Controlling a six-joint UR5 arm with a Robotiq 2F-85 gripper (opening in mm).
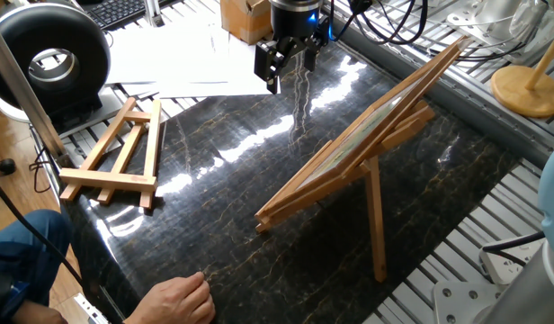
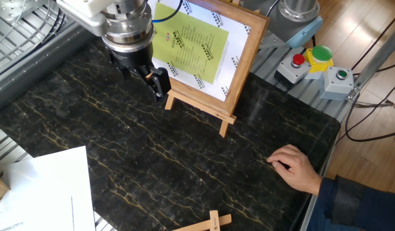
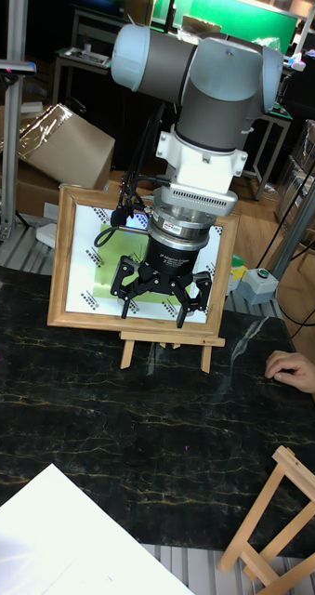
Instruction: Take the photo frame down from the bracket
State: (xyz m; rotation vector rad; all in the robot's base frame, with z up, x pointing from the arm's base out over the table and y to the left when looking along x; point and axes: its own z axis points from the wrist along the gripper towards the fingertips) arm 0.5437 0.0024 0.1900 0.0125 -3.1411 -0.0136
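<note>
My gripper (image 3: 162,302) hangs wide and empty at picture centre, short of the photo frame (image 3: 83,256), which leans on the bracket (image 3: 166,340) behind. I'd square up to a side edge, close gently, then lift clear of the ledge.

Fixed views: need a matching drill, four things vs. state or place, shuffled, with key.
Things:
1. frame
2. gripper
3. small easel
4. hand

States:
A. lying flat, folded
B. open, holding nothing
C. standing on the bracket ledge, leaning back
D. fingertips resting on the tabletop

Pairs: 1-C, 2-B, 3-A, 4-D
</note>
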